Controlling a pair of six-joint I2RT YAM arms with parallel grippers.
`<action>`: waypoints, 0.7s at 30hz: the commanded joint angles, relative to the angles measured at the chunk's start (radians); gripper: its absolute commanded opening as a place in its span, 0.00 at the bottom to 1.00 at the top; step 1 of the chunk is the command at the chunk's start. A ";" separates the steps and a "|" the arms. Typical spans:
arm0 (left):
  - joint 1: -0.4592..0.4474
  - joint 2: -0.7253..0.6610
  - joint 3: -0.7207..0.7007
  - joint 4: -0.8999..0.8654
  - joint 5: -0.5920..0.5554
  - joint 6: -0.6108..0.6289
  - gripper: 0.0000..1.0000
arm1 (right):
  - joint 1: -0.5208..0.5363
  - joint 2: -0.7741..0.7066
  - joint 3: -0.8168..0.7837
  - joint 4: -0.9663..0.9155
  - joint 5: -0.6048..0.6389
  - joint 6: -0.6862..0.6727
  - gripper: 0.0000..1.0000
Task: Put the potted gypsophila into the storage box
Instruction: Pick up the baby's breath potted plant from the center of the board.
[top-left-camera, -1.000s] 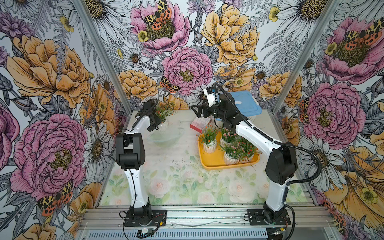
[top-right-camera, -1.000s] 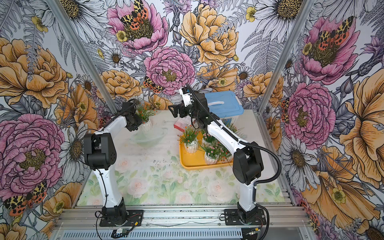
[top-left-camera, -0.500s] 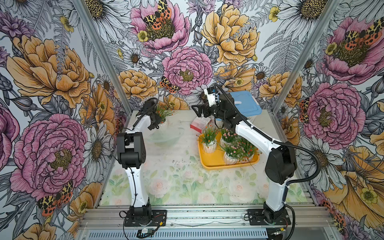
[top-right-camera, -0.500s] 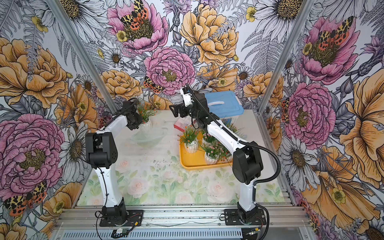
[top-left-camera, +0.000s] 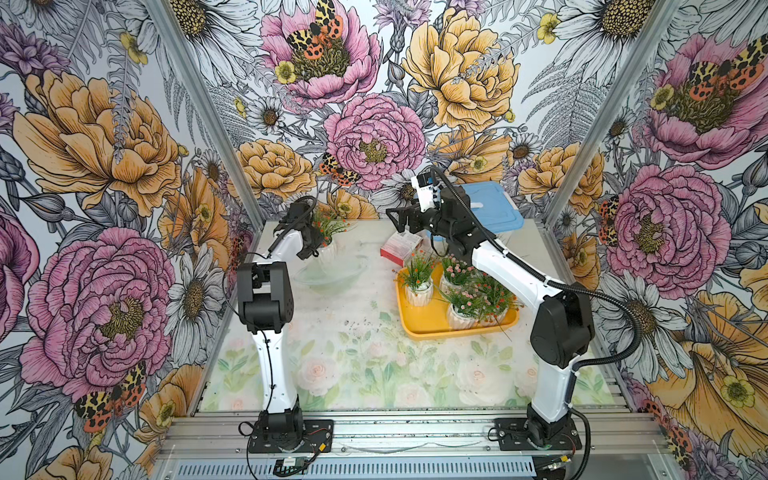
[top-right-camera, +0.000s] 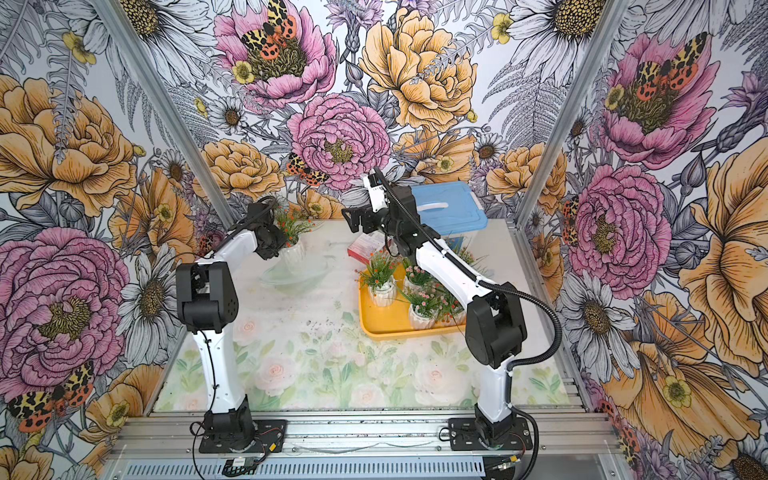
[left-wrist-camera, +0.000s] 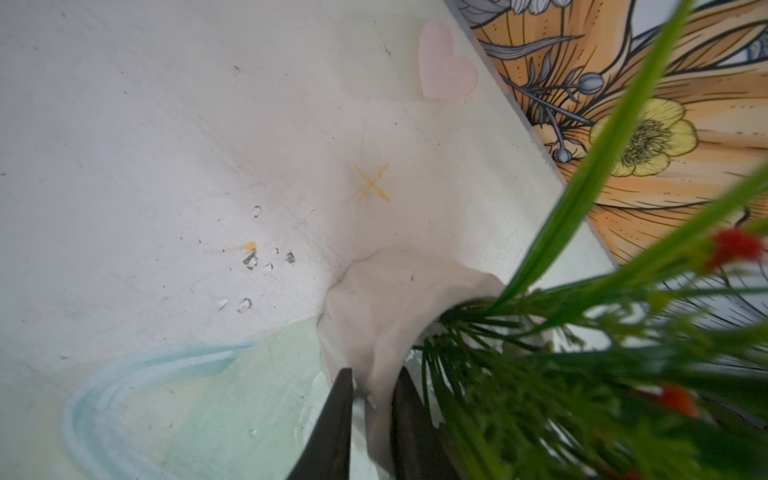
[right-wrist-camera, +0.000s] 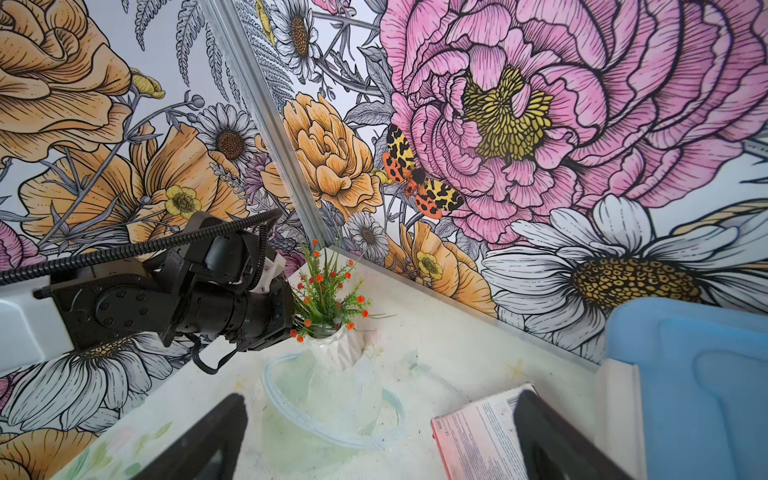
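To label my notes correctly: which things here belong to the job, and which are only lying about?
Job: the loose potted gypsophila, the potted gypsophila already boxed, the yellow storage box.
Lying about: the blue-lidded bin, the red-and-white carton, the clear bowl.

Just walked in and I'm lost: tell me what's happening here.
The left gripper pinches the rim of one potted gypsophila standing at the far corner of the table, not yet lifted. The other pots already stand in the yellow storage box. The right gripper hangs open and empty above the table.
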 joint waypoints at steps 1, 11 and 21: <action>-0.018 0.025 -0.004 -0.009 0.029 0.003 0.13 | -0.004 0.018 0.017 0.007 0.016 -0.012 0.99; -0.047 0.001 0.015 -0.009 0.036 0.051 0.00 | -0.004 -0.002 -0.002 0.007 0.019 -0.015 1.00; -0.106 -0.149 -0.021 -0.009 0.010 0.095 0.00 | -0.002 -0.182 -0.209 0.029 0.097 -0.026 1.00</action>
